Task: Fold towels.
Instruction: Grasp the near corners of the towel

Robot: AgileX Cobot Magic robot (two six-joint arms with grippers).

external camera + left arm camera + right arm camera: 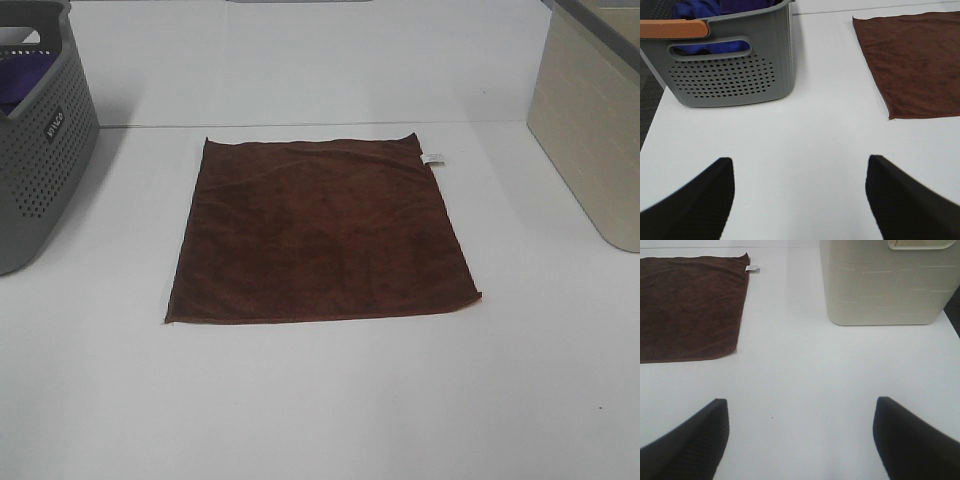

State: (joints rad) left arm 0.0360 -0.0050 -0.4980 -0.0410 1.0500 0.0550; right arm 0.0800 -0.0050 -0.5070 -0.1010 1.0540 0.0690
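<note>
One reddish-brown towel lies flat and unfolded in the middle of the tabletop, roughly square with no long axis, its tag at the far right corner. Both claws stand spread and empty, neither touching it: the left claw off its near left corner, the right claw off its near right, about equally close. A grey basket and beige bin flank it, well apart.

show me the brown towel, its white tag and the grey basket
brown towel point(325, 235), high view, middle of the cloth
white tag point(433, 159), high view, the tag's middle
grey basket point(730, 75), left wrist view, perforated side wall
</note>
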